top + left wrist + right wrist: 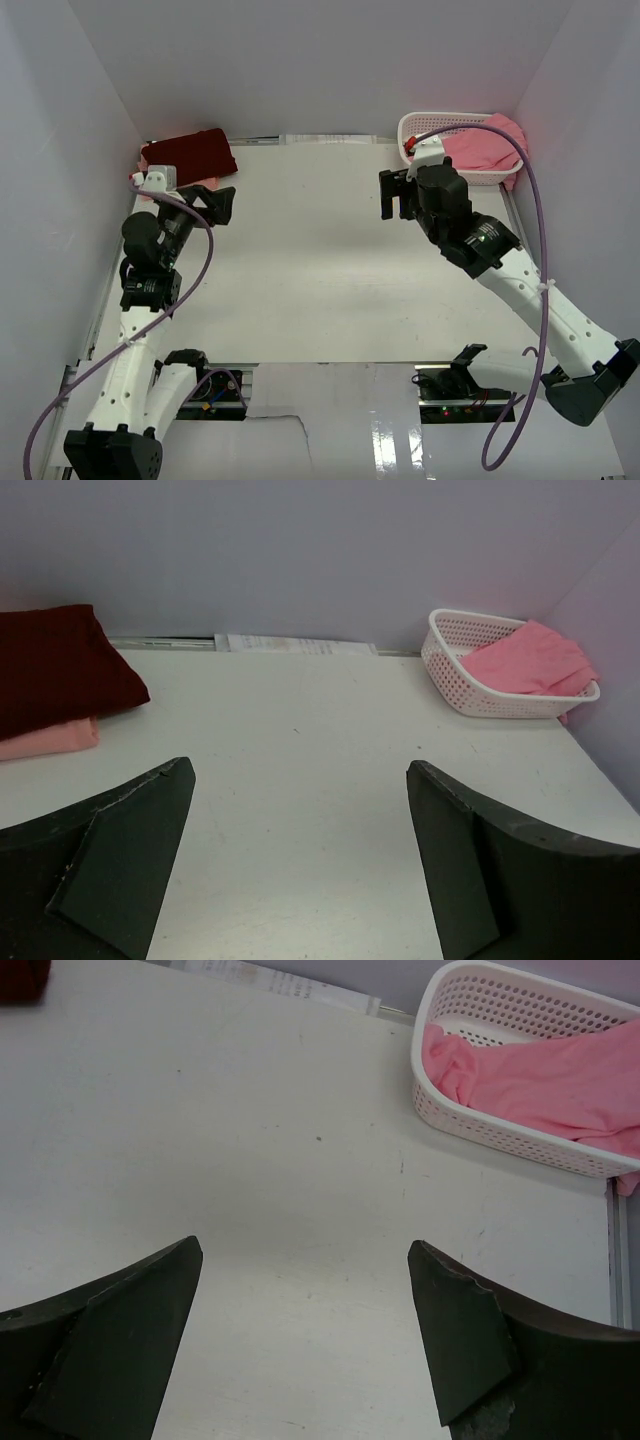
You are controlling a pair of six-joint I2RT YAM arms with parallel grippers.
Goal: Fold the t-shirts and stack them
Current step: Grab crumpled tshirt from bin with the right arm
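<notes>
A folded dark maroon-red t-shirt (190, 155) lies at the back left corner on top of a folded pale peach-pink t-shirt (206, 182). Both show in the left wrist view, maroon (55, 665) over peach (45, 740). A salmon-pink t-shirt (485, 145) lies crumpled in the white mesh basket (420, 125) at the back right and hangs over its far rim. It also shows in the right wrist view (550, 1075). My left gripper (226, 205) is open and empty in front of the stack's right end. My right gripper (393, 198) is open and empty above the table, left of the basket.
The basket also shows in the left wrist view (450, 670) and the right wrist view (500, 1000). A strip of white paper (330, 140) lies along the back edge. White walls enclose the table on three sides. The table's right edge (612, 1250) runs close to the basket.
</notes>
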